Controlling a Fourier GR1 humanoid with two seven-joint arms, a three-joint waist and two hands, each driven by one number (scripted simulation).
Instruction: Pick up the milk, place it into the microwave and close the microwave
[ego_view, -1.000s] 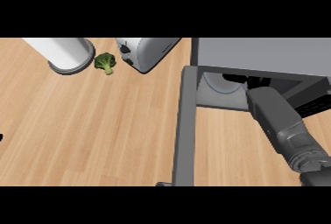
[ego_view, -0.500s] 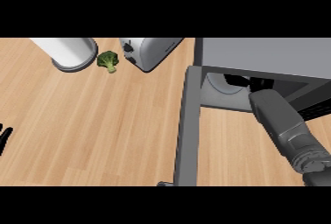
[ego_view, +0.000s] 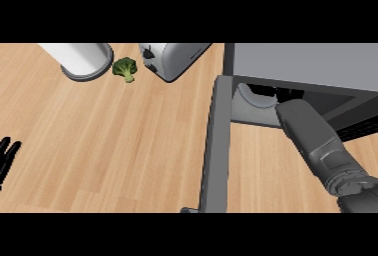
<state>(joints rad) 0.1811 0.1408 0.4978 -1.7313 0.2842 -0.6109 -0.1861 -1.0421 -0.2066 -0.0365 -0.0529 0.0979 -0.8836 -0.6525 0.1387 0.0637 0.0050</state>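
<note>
Milk is nowhere plain to see from my head view. I judge it sits inside the microwave (ego_view: 303, 65) where my right hand (ego_view: 275, 93) is, hidden by the cavity's top edge and my own wrist. Only a dark scrap of that hand shows past the end of my right forearm (ego_view: 317, 145), so I cannot tell whether it is holding the carton or has let go.

The microwave door (ego_view: 214, 150) stands wide open, edge-on, just to the left of that forearm and running down toward me. A pale round shape, probably the turntable (ego_view: 255, 98), lies just left of the hand.

To do this step well, I judge I should set the milk upright and well inside the cavity, past the sill. Then I let go fully and draw the arm straight back along its own line, so the wrist clips neither the carton nor the door frame. Only once the arm is out can the door be swung shut.

Far to the left of my right hand, at the back of the counter (ego_view: 111, 150), are a toaster (ego_view: 173, 60), a broccoli floret (ego_view: 125, 68) and a white cylinder (ego_view: 81, 60). None of them lies in the way. My left hand (ego_view: 7, 156) is moving into view at the left edge, relaxed and holding nothing.
</note>
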